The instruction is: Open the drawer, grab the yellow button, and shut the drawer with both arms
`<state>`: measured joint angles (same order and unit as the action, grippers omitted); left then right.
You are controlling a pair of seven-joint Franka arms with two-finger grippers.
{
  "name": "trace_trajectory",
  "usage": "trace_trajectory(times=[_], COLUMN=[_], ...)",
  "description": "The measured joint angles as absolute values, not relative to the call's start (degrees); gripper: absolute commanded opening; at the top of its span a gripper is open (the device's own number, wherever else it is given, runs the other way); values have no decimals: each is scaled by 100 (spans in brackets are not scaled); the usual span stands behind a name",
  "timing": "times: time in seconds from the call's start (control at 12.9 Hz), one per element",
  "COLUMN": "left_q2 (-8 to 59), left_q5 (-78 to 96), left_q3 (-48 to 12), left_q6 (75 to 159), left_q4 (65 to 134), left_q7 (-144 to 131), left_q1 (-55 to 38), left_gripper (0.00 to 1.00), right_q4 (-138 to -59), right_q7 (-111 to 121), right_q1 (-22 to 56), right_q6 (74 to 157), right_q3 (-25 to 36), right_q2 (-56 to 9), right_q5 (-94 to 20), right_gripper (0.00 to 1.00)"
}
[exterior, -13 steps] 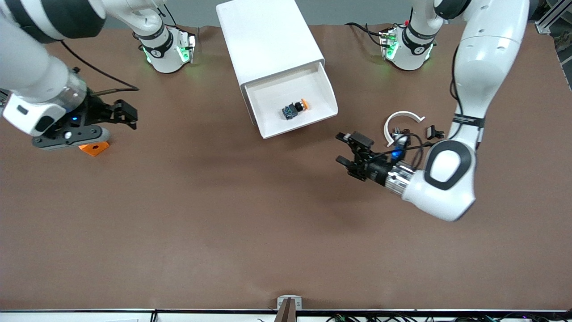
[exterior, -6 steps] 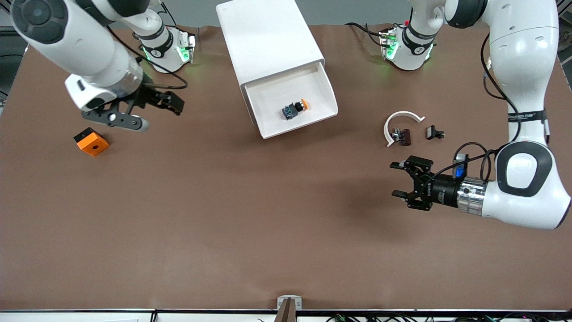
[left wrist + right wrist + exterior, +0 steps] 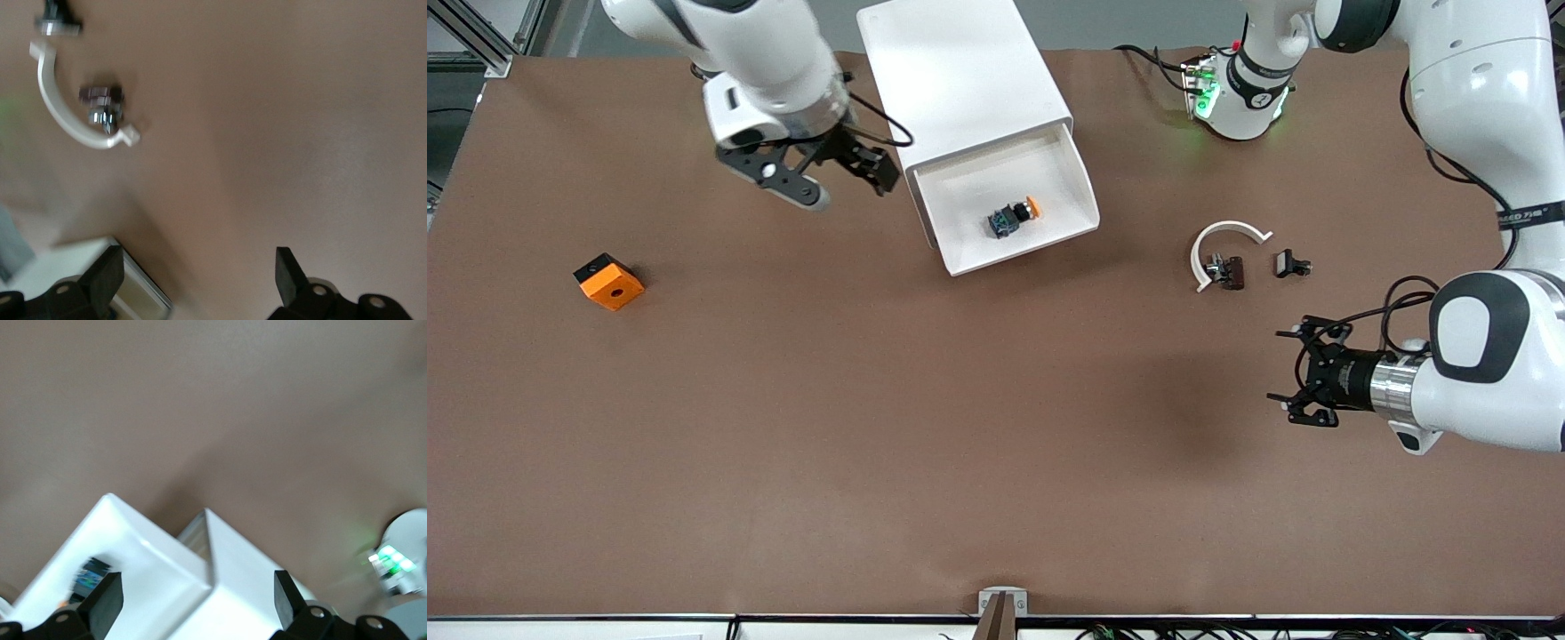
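Note:
The white drawer (image 3: 1082,188) stands pulled out of its white cabinet (image 3: 960,71). In it lies the button (image 3: 1014,216), orange cap on a dark body. My right gripper (image 3: 867,169) hangs open and empty beside the cabinet, at the drawer's corner toward the right arm's end. The right wrist view shows that gripper (image 3: 197,600) above the drawer's rim (image 3: 133,540), with the button (image 3: 90,577) at the edge. My left gripper (image 3: 1288,369) is open and empty over bare table toward the left arm's end. In the left wrist view the gripper (image 3: 197,273) has tabletop and a corner of the drawer between its fingers.
An orange block with a hole (image 3: 609,282) sits toward the right arm's end. A white open ring (image 3: 1223,236), a small dark metal part (image 3: 1227,269) and a black clip (image 3: 1289,263) lie between the drawer and the left arm. The ring (image 3: 67,120) also shows in the left wrist view.
The right arm swung from over the orange block across to the cabinet's side. The left arm drew back from the drawer toward its own end of the table. Both grippers stayed open.

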<state>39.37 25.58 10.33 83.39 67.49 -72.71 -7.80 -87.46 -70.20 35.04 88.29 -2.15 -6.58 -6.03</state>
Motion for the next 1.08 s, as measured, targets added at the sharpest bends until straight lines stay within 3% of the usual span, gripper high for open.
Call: trace_trajectory(times=[0.54,1.08], left_q2=[3581,3592], left_q5=[1326,1057], left_q3=[984,698], left_q6=[8469,8911], left_q4=[6774,7473], left_q7=[-5046,-4048], left_q1=[-1359,-1664], left_gripper=[100,100], right_q4=[-8747,-8727], right_q7=[-9506,-10180], right_q1=[4300,4409], right_q6=[10151,10555], right_q3=[-213,-206], right_q2=[-1333,-1862], right_q5=[-604,-600], right_gripper=[100,100])
